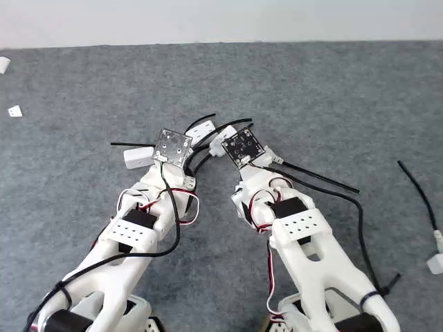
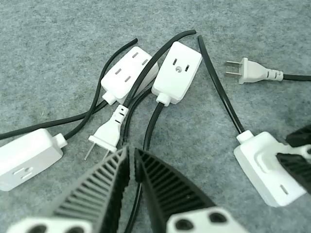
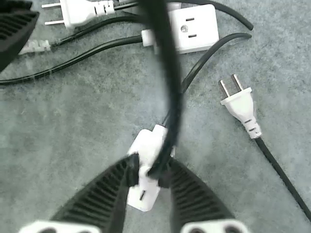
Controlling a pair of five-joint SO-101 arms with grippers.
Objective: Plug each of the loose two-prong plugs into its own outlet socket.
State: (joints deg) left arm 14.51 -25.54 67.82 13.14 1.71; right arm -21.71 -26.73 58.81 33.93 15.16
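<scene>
My left gripper hangs shut with nothing in it, its tips just short of a white two-prong plug lying on the grey carpet. Beyond that plug lie two white outlet sockets on black cords, and a third socket lies off to one side. My right gripper is slightly open over a fourth white socket, with a black cord running across in front of it. A loose plug lies beside that socket, and another plug lies farther off by a socket.
In the high view both arms meet over the cord tangle at mid-table. A separate plug on a black cord lies at the right edge. Small white pieces sit far left.
</scene>
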